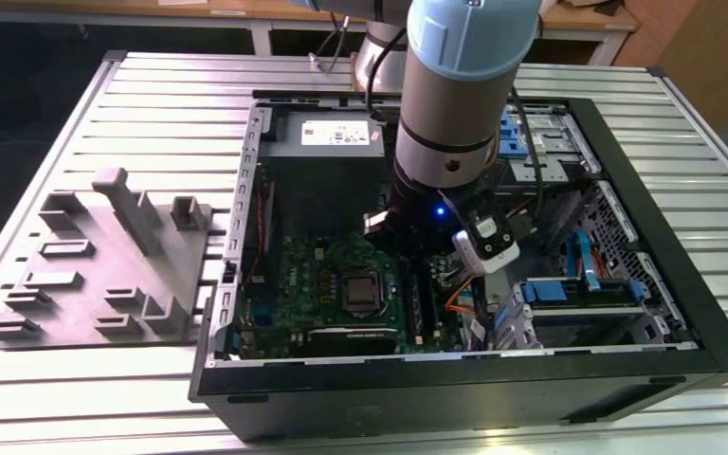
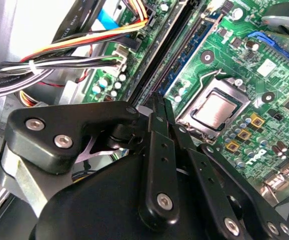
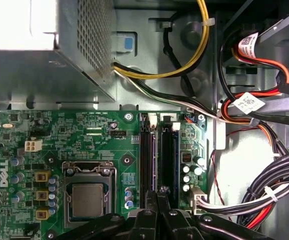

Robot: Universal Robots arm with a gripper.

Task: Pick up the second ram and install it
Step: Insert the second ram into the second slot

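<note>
**Over the memory slots, fingers drawn together**

Just beside the processor socket (image 3: 87, 192), on the side away from the green board's yellow parts, my gripper (image 3: 158, 196) hangs tip-down over the long black memory slots (image 3: 147, 160). I hold it there because those slots run alongside the socket, and a strip can only go in if it comes straight down along their line. My fingers (image 2: 157, 145) therefore lie lengthwise with the slots, not across them.

A dark strip stands on edge in the slot further from the socket, blue along its side. I judge this to be the second ram (image 3: 168, 160), and my tips come directly over its near end. My fingers are pinched so close that almost no gap shows between them. Whether they grip the strip's top edge or only press above it, I cannot tell.

In the exterior view my arm (image 1: 465, 95) comes steeply down into the open computer case (image 1: 465, 379). The wrist is close to upright above the slots and clear of the bundled cables (image 3: 264, 195), which lie beyond the slots from the socket.
</note>
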